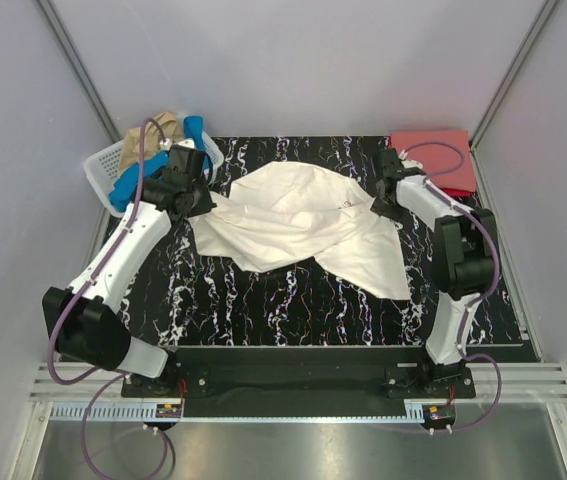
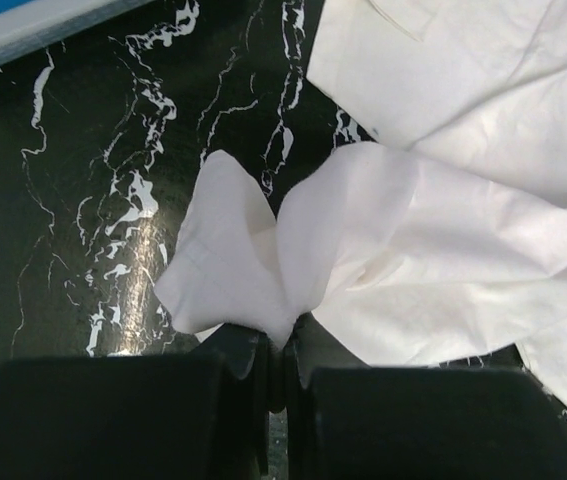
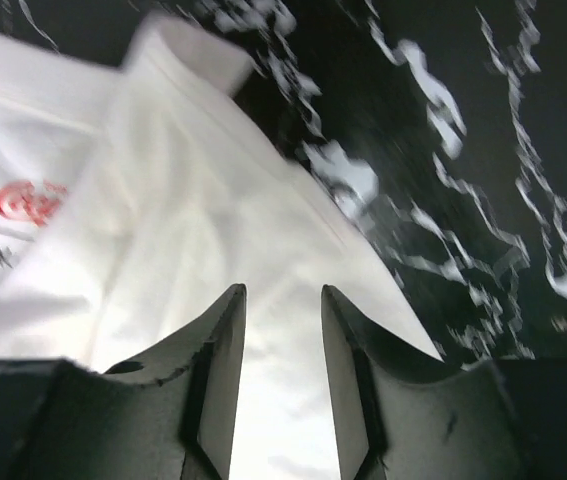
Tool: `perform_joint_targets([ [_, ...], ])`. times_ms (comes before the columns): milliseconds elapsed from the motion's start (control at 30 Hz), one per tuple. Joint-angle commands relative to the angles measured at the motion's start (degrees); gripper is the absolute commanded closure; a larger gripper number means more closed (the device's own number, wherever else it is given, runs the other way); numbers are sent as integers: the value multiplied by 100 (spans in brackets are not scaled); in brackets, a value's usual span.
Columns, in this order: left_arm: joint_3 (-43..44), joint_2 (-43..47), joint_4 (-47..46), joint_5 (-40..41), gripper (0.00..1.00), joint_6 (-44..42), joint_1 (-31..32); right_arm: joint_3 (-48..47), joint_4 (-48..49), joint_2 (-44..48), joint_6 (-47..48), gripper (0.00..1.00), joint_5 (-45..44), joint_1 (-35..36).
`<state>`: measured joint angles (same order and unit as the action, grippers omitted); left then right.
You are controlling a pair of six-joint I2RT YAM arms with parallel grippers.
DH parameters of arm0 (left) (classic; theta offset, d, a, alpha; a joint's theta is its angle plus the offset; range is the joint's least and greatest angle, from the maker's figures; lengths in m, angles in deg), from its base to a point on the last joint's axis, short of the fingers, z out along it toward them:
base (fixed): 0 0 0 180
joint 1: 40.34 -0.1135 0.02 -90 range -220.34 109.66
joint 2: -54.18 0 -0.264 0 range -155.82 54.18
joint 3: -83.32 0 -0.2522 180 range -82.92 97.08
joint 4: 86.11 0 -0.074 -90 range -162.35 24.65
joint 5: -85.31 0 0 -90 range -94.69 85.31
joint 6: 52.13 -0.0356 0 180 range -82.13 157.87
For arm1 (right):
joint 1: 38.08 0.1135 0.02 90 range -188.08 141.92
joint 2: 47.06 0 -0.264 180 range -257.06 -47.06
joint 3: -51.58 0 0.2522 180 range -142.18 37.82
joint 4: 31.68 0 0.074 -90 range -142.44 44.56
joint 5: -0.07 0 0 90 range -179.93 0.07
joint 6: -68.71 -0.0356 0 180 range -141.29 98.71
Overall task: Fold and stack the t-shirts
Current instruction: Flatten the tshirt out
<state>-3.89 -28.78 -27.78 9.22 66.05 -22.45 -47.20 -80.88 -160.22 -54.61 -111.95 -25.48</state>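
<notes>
Where the left gripper is clamped tight on it, a corner of the white tee fans up in two soft lobes off the table; the left wrist view shows that pinch best. The right gripper hangs over the tee's right edge, jaws partly apart, with cloth beneath them and not closed on it. Its wrist view catches the blurred red print. From above, the tee lies crumpled mid-table, one flap trailing toward the near right. At far left a basket holds a blue tee and a tan tee, partly hidden by the left arm. A folded red tee lies in the far right corner.
</notes>
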Motion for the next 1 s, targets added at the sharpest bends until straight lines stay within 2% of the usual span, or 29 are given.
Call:
perform_joint_targets([
  [0,-264,376,-344,-354,100,-164,13,545,-1211,1250,-886,56,20,-170],
  [33,-334,455,-353,-363,100,-199,13,808,-1176,1784,-948,55,440,-257],
  [100,-370,517,-353,-450,100,-260,13,1599,-1237,2296,-1246,55,724,-459],
  [233,-545,789,-458,-547,100,-322,21,2813,-1325,3622,-1782,54,796,-662],
  [300,-660,860,-537,-617,100,-340,22,3288,-1264,3827,-1976,53,822,-697],
  [400,-713,852,-573,-802,100,-357,30,3596,-1202,3846,-2073,53,1120,-698],
  [600,-792,939,-608,-943,100,-384,48,3913,-1070,3565,-2345,53,1165,-698],
  [967,-871,1071,-626,-996,100,-401,48,4423,-448,3266,-2680,54,840,-698],
])
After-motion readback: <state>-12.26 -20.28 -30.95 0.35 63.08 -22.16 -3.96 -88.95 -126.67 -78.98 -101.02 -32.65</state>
